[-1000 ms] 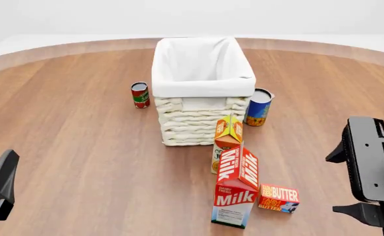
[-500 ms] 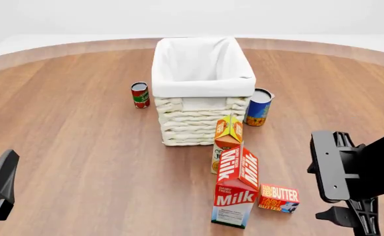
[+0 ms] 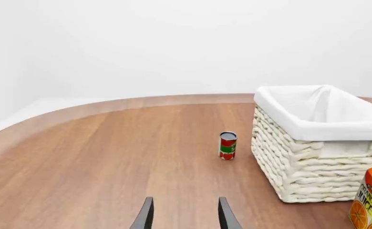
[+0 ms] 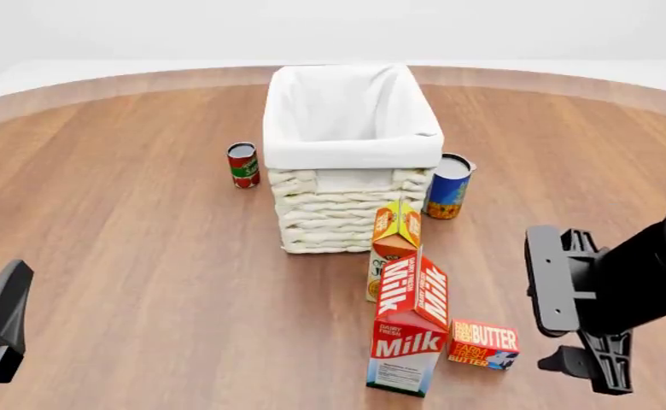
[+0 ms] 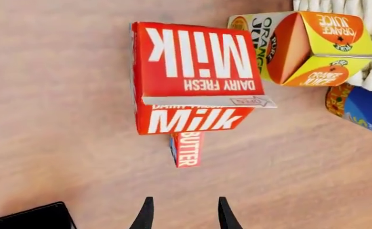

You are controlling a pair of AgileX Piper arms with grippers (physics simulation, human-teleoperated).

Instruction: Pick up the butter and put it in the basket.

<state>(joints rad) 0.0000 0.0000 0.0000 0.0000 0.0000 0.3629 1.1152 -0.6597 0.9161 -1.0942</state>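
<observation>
**Right gripper hangs open near the butter**

The right gripper hovers at the near right of the bench, its fingers parted and holding nothing. Just to its left the butter lies on the bench, touching or nearly touching the near right side of the upright milk carton. Beyond the milk stands the juice carton, then the basket further off. The left gripper waits at the near left, also parted and empty.
</observation>
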